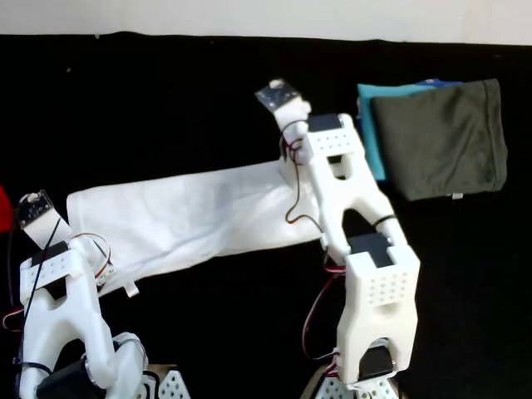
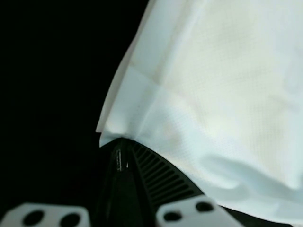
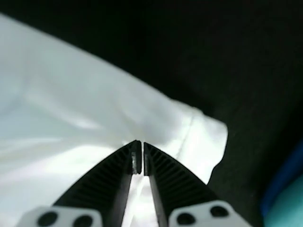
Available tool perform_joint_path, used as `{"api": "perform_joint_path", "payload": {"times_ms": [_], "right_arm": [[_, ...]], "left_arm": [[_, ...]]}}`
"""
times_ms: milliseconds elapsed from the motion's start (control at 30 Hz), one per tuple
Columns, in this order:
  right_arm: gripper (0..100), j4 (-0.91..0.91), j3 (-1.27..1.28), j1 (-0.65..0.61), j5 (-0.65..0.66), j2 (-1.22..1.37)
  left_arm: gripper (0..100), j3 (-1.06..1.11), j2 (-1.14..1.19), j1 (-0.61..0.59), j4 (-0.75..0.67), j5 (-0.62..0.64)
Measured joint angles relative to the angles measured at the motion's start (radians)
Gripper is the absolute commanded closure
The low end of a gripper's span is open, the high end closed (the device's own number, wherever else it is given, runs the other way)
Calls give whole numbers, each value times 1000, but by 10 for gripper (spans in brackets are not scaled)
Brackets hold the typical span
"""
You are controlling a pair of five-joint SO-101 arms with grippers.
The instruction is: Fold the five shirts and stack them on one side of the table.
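A white shirt (image 1: 191, 216), folded into a long strip, lies slanted across the black table (image 1: 166, 100). My left gripper (image 2: 118, 142) is at the strip's near-left end, shut on a corner of the white shirt (image 2: 213, 85), whose cloth drapes over one finger. At the strip's far-right end my right gripper (image 1: 291, 170) holds the cloth. In the right wrist view its jaws (image 3: 138, 158) are pressed together on the white shirt (image 3: 71, 118) close to its edge.
At the table's far right lies a stack of folded shirts, a dark olive one (image 1: 440, 141) on top of a teal one (image 1: 370, 125). Something red (image 1: 4, 208) shows at the left edge. Bare black tabletop stretches behind the strip and in front of it.
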Motion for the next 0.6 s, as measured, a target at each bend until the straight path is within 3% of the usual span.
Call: {"api": "perform_joint_path", "payload": {"times_ms": [367,600], "right_arm": [[982,428,-132,-11,0,-43],[983,387,-71,-5,2,15]], "left_arm": [[989,0,0,0,0,0],[989,0,0,0,0,0]]}}
